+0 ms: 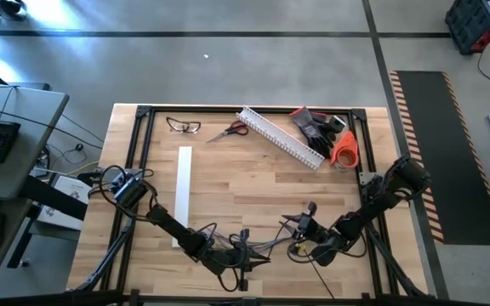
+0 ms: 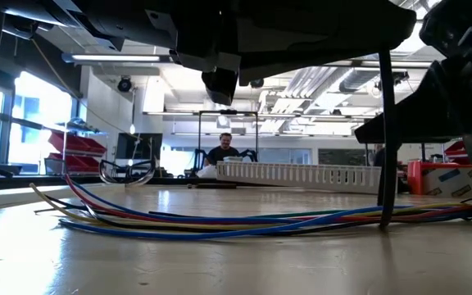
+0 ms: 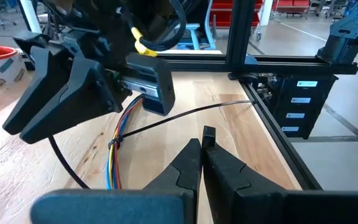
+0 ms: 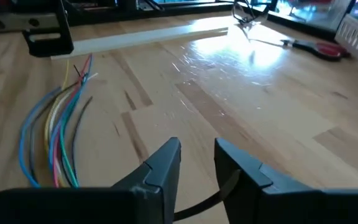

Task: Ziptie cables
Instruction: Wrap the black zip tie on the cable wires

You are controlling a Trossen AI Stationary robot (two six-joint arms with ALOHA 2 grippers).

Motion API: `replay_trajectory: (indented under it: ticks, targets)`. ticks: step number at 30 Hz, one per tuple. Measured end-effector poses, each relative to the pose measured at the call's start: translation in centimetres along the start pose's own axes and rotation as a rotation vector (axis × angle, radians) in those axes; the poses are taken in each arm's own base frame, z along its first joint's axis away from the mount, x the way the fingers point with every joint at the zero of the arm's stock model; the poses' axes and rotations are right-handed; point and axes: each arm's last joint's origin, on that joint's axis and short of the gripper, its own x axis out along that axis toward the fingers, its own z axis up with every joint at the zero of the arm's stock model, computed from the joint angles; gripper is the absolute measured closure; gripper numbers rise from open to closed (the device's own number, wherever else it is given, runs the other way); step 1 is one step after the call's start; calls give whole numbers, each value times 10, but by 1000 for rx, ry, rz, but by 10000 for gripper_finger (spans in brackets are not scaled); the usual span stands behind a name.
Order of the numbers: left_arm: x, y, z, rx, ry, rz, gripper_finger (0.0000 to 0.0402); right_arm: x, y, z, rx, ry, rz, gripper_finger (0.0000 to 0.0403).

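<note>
- Near the table's front edge, both grippers sit over the cables: left gripper with fingers pressed together, nothing seen between them; right gripper just beside it, jaws a small gap apart, a dark ziptie passing under its fingers, grip uncertain.
- Left wrist view alone shows a ziptie looped round the coloured wires, its tail running toward the table's frame.
- Low view alone shows a person seated in the room beyond.
- Mid-table: flat white strip.
- Far edge: glasses, red-handled scissors, white slotted channel, black gloves, orange tape roll.
- No readable writing.
</note>
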Motion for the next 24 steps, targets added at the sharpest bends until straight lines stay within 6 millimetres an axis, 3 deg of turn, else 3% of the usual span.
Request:
replay_trajectory:
  ticks: [5, 9, 15, 18, 24]
  targets:
    - [0, 0, 0, -1, 0, 0, 402, 9, -3, 4, 61, 3, -15, 285]
    - [0, 0, 0, -1, -1, -1, 402, 30, -7, 5, 66, 13, 1, 275]
    - [0, 0, 0, -2, -1, -1, 402, 60, -2, 9, -20, -50, 243, 274]
    - [0, 0, 0, -1, 0, -1, 402, 65, -2, 11, -36, -52, 339, 274]
    - [0, 0, 0, -1, 0, -1, 402, 61, 1, 4, -49, 3, 367, 274]
